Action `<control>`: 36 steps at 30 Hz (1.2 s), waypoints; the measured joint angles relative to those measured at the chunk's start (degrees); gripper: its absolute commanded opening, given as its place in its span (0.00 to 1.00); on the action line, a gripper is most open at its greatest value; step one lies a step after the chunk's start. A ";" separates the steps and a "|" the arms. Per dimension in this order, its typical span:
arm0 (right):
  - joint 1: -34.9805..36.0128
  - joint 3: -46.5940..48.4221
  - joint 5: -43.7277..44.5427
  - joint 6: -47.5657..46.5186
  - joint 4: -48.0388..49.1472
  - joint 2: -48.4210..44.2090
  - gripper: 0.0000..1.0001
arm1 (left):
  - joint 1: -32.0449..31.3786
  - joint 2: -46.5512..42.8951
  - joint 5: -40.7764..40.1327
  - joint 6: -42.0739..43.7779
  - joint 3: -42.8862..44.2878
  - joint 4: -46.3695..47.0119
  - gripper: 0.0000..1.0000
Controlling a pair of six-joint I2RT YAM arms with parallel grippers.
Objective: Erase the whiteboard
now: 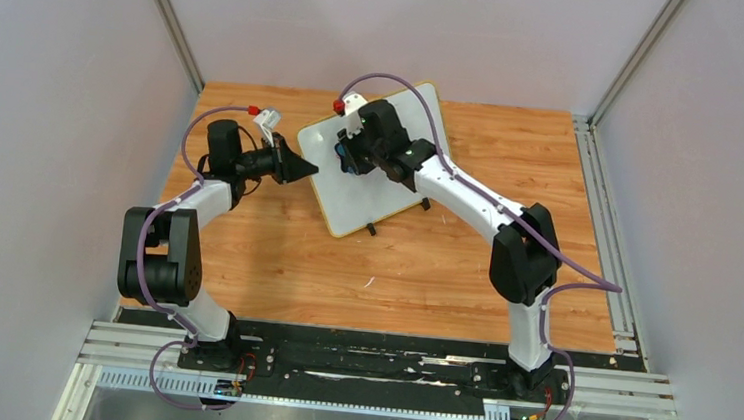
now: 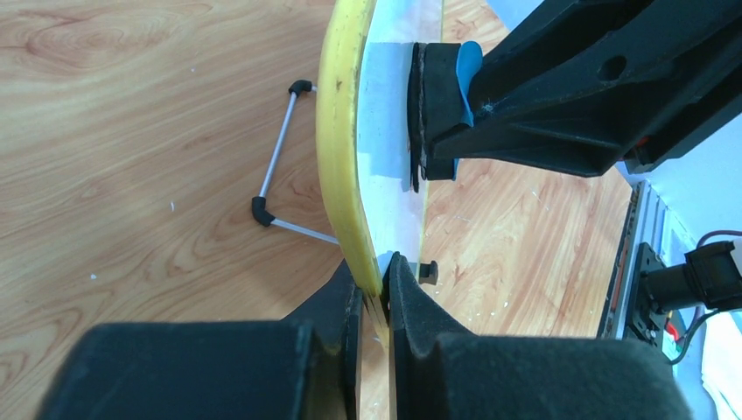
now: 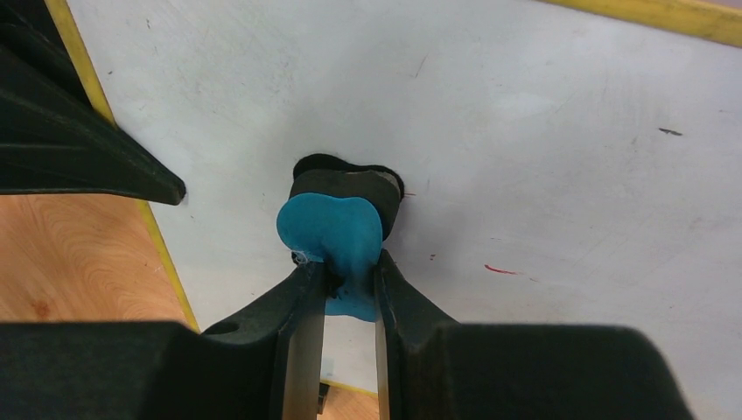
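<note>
The whiteboard, white with a yellow frame, stands tilted on the wooden table. My left gripper is shut on its left edge; the left wrist view shows the yellow frame pinched between my jaws. My right gripper is shut on a blue eraser with a black felt pad, pressed against the board face. The eraser also shows in the left wrist view. A small red mark shows right of the eraser.
The board's wire stand and a black foot rest on the wooden table. Grey walls enclose the table. A metal rail runs along the right edge.
</note>
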 measured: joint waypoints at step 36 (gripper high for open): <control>-4.24 3.76 0.52 2.82 -1.62 0.90 0.01 | 0.13 -0.02 -0.44 0.00 0.22 -0.87 0.00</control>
